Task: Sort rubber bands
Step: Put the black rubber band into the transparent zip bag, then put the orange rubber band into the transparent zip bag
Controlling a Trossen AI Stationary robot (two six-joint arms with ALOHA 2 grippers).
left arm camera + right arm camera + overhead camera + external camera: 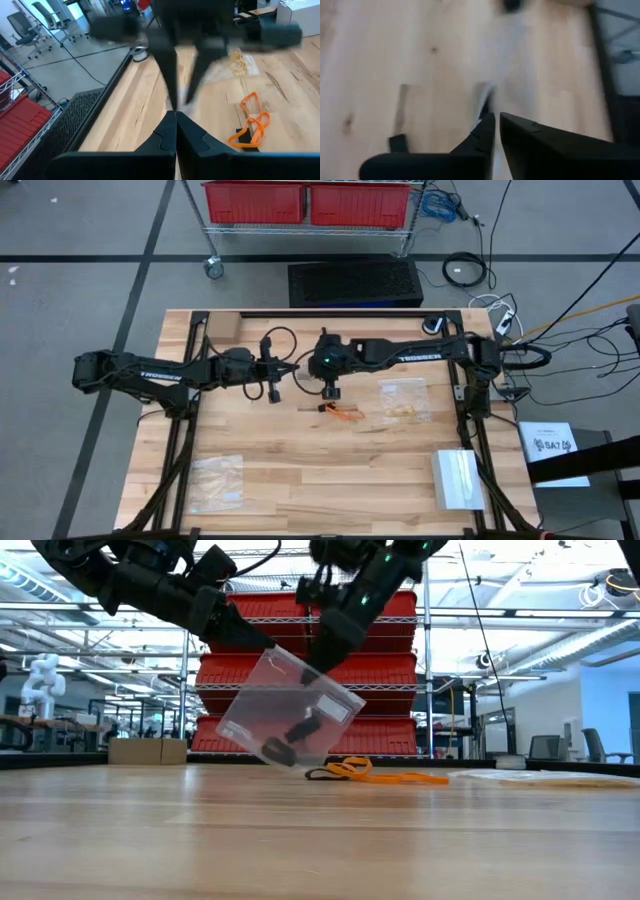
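From my seat the nearest things on the wooden table are an empty-looking clear bag at the front left and a white box at the front right. Farther in, orange rubber bands lie loose on the wood mid-table with a dark one touching them; pale yellow-tan bands sit in a flat bag just to their right. Above the loose ones I see a clear plastic bag hanging tilted, clear of the table, with black bands inside. My left gripper pinches its upper edge, fingers fully together. My right gripper grips the same edge beside it, fingers nearly closed on the plastic. Beyond the table stand red bins on a wire rack.
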